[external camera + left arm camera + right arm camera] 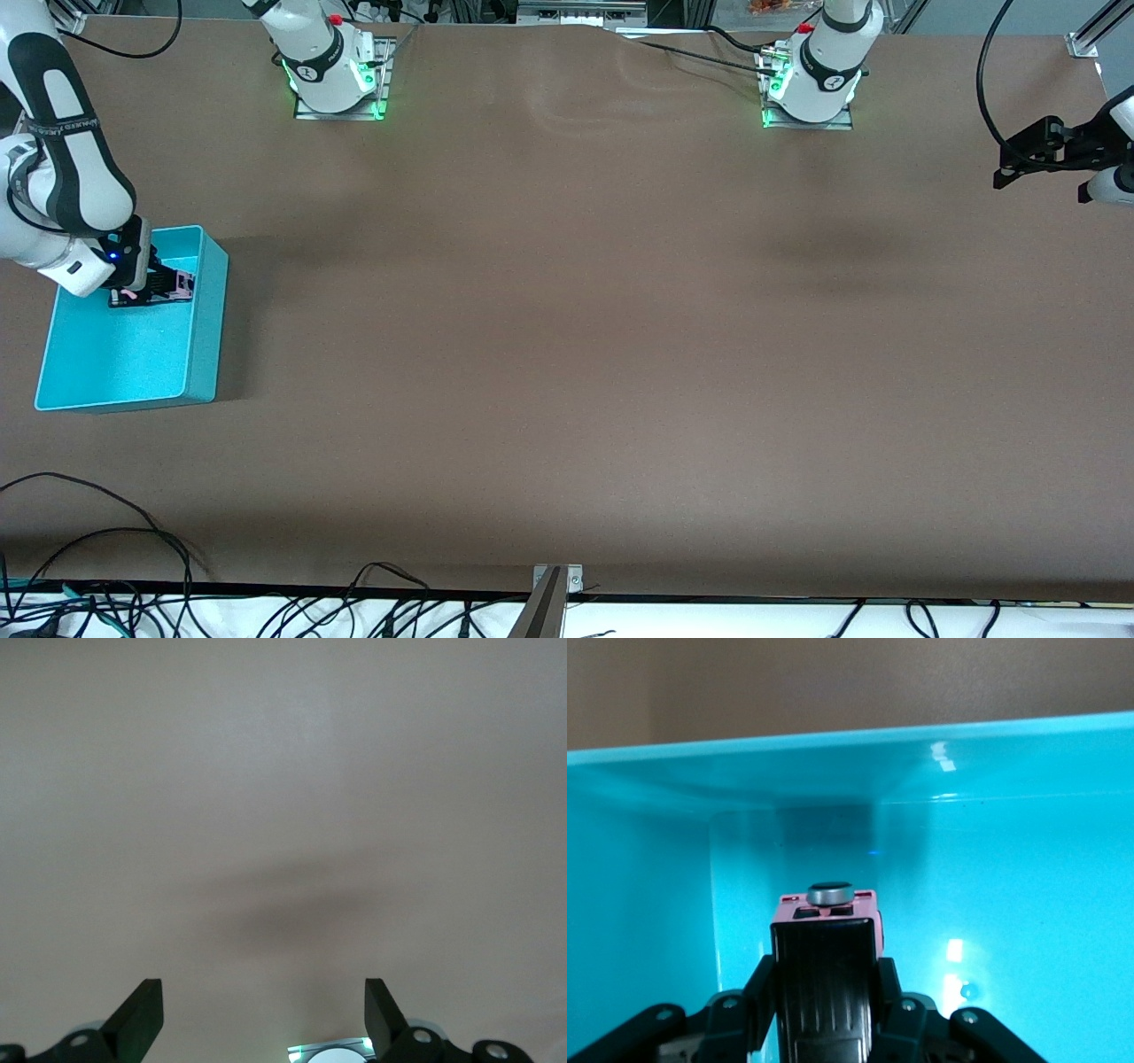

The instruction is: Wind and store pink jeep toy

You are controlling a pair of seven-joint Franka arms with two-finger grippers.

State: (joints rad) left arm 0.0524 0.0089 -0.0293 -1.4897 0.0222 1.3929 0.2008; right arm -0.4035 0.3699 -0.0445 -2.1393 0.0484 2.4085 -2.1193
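Observation:
The pink jeep toy point(182, 283) is tiny, boxy and pink with a black roof. It is inside the turquoise bin point(205, 310), in the part farther from the front camera. My right gripper point(149, 289) reaches into the bin and is shut on the jeep. In the right wrist view the jeep point(826, 943) sits between the fingers point(762, 985), roof toward the camera, a round silver-rimmed knob on its end. The bin's wall point(1010, 824) is close in front of it. My left gripper point(1003, 168) is open and empty, up over the left arm's end of the table point(283, 815).
The brown table point(576, 310) spreads between the bin and the left arm's end. Both arm bases point(337, 80) stand along the edge farthest from the front camera. Cables lie along the nearest edge point(133, 576).

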